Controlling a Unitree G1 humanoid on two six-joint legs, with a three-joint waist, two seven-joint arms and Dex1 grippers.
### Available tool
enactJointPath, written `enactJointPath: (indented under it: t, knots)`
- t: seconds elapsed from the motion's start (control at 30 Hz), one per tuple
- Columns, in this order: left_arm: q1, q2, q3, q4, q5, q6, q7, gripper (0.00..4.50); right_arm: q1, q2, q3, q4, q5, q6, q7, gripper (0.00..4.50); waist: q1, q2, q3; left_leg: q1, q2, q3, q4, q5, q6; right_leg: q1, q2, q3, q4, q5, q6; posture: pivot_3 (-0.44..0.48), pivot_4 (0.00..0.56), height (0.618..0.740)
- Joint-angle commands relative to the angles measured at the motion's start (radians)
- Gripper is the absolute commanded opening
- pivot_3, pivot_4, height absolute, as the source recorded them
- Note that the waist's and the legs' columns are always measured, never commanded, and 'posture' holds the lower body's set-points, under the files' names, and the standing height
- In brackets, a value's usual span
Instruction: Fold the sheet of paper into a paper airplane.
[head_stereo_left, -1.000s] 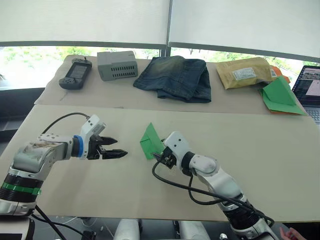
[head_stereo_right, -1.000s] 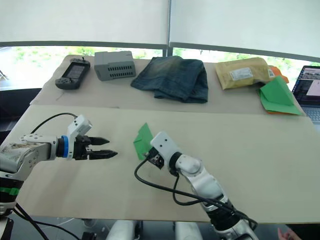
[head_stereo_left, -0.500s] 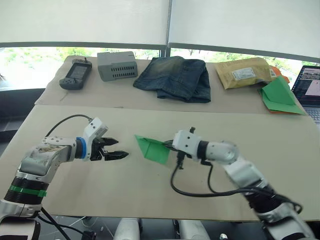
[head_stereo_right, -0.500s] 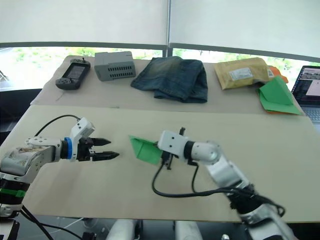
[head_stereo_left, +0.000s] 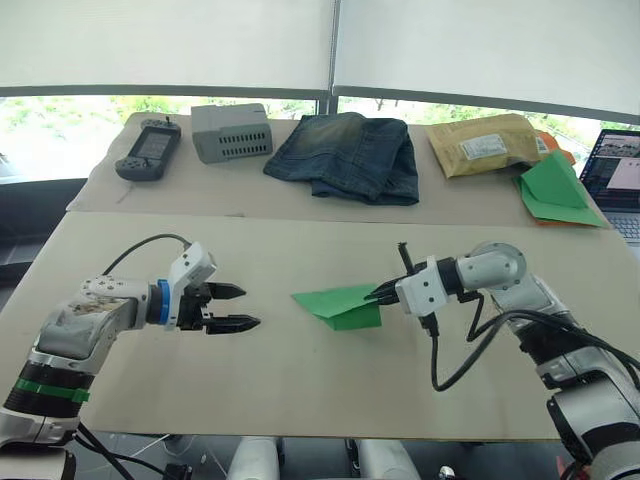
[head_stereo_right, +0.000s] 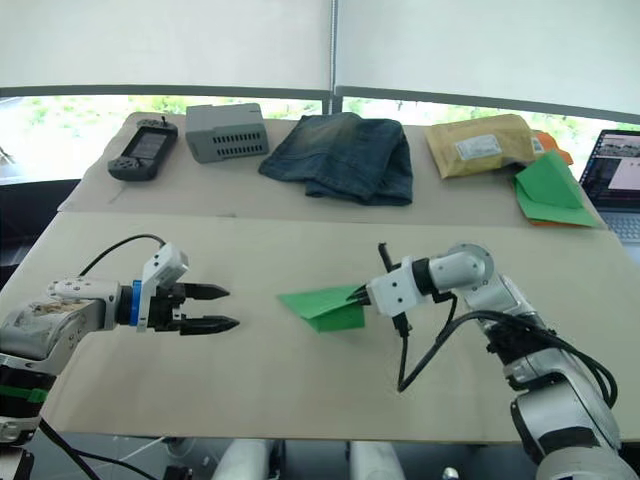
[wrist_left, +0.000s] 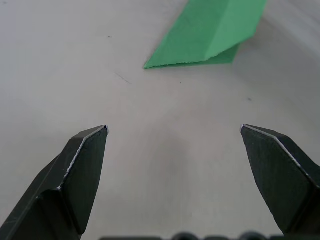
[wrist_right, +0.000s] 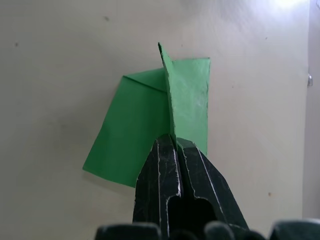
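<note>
Now the right tool (head_stereo_left: 380, 293) is pinching the airplane (head_stereo_left: 338, 305) by its back end, with both fingers pressed tight on a raised fold. The airplane lies on the table (head_stereo_left: 300, 390), with its point toward the left tool (head_stereo_left: 240, 308). The left tool is spread wide and holds nothing, near the airplane's tip.

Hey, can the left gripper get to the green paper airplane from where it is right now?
Probably yes. The left gripper is open and points at the paper airplane, with only bare table between them. The right gripper pinches its far end.
</note>
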Motion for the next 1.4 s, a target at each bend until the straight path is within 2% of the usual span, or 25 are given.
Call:
enactJointPath:
  t: [0.03,0.27,0.47,0.63,0.67,0.9,1.07,1.27,1.4]
  knots:
    - [-0.003,-0.001,0.028,-0.046,-0.027,-0.007,-0.020,4.50,-0.024,0.004,-0.021,0.039,-0.016,-0.042,-0.024,0.03,0.000,0.000,0.000,0.000,0.000,0.000,0.000,0.000,0.000,0.000,0.000,0.000,0.000,0.000,0.000,0.000,0.150,0.734]
    - [-0.061,-0.033,0.008,-0.013,-0.015,-0.026,-0.045,4.50,-0.020,-0.032,-0.043,-0.037,0.007,0.011,-0.005,2.31,0.003,0.000,0.000,0.000,0.000,0.000,0.001,0.000,0.000,0.000,0.000,0.000,0.001,0.000,0.000,0.000,0.150,0.734]
    - [-0.154,-0.094,0.014,0.051,-0.018,-0.052,-0.068,4.50,0.026,-0.137,-0.117,-0.266,0.071,0.167,0.001,4.43,0.008,0.001,0.001,0.000,0.000,0.000,0.002,0.000,0.000,0.000,0.000,0.000,0.001,0.000,0.000,0.000,0.150,0.734]
    - [-0.257,-0.188,-0.016,0.178,0.045,-0.123,-0.025,4.50,0.154,-0.254,-0.197,-0.504,0.058,0.444,-0.032,4.47,0.026,0.001,0.001,0.000,-0.001,-0.001,0.002,0.000,0.000,0.001,0.000,-0.001,0.001,0.000,0.000,0.000,0.150,0.734]
    - [-0.270,-0.202,-0.018,0.197,0.051,-0.131,-0.021,3.97,0.171,-0.259,-0.209,-0.537,0.065,0.486,-0.043,4.50,0.030,0.001,0.001,0.000,-0.001,0.000,0.002,0.000,0.000,0.001,0.000,0.000,0.001,0.000,0.000,0.000,0.150,0.734]
    - [-0.365,-0.365,-0.146,0.351,0.166,-0.235,-0.024,1.70,0.352,-0.266,-0.351,-0.847,0.124,0.827,-0.170,4.50,0.033,0.001,0.000,-0.001,-0.002,0.000,0.003,0.000,0.000,0.001,0.000,0.000,0.001,0.000,0.001,0.000,0.150,0.734]
    - [-0.383,-0.416,-0.202,0.425,0.255,-0.350,-0.028,0.01,0.466,-0.261,-0.387,-1.004,0.140,0.982,-0.230,4.50,0.028,0.001,0.001,-0.001,-0.002,-0.001,0.003,0.000,0.000,0.001,0.000,0.000,0.001,0.000,0.001,0.000,0.150,0.734]
    - [-0.344,-0.423,-0.280,0.440,0.344,-0.418,-0.050,0.01,0.524,-0.248,-0.390,-1.092,0.149,1.087,-0.287,4.50,0.030,0.001,0.001,-0.001,-0.002,0.000,0.004,0.000,0.000,0.001,0.000,0.000,0.001,0.000,0.001,0.000,0.150,0.734]
    - [-0.314,-0.438,-0.294,0.457,0.372,-0.440,-0.038,0.01,0.535,-0.204,-0.376,-1.131,0.185,1.155,-0.318,4.50,0.030,0.001,0.000,-0.001,-0.002,-0.001,0.004,0.000,0.000,0.001,0.000,0.000,0.001,0.000,0.001,0.000,0.150,0.734]
